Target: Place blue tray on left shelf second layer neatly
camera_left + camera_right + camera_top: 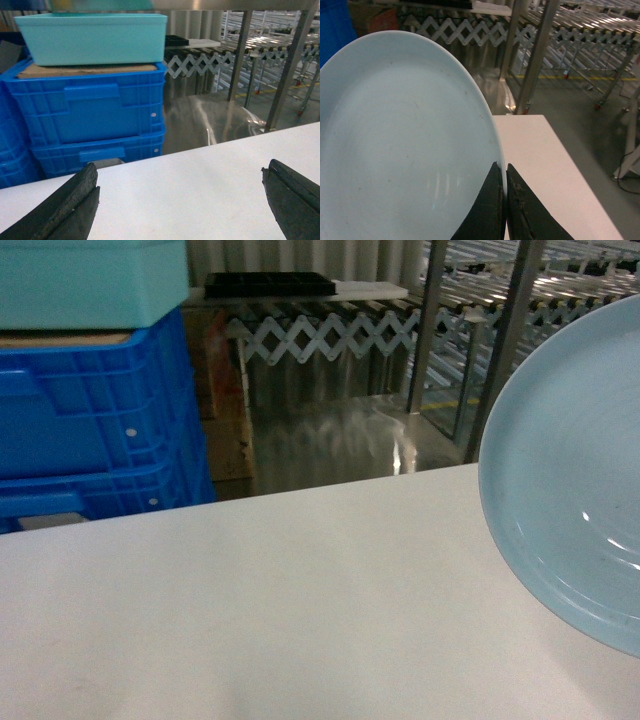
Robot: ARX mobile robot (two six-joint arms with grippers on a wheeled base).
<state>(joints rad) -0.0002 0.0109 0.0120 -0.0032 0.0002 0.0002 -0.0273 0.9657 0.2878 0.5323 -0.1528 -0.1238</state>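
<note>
Transport step: right pincer grips the tray rim above the worktop; left pincer open, empty. Next: carry to shelf, second layer.

text: none legible | labels: none | brands, numbers, signs: none

a warehouse or logistics floor is being shown. deep-blue plastic crates are being stacked beside a white table, with a teal box being carried on top. behind them, a grey accordion-legged roller conveyor is being run across the back, and stainless-steel roller racks are being lit overhead. a bare polished concrete floor with a yellow line is being reflected in.
</note>
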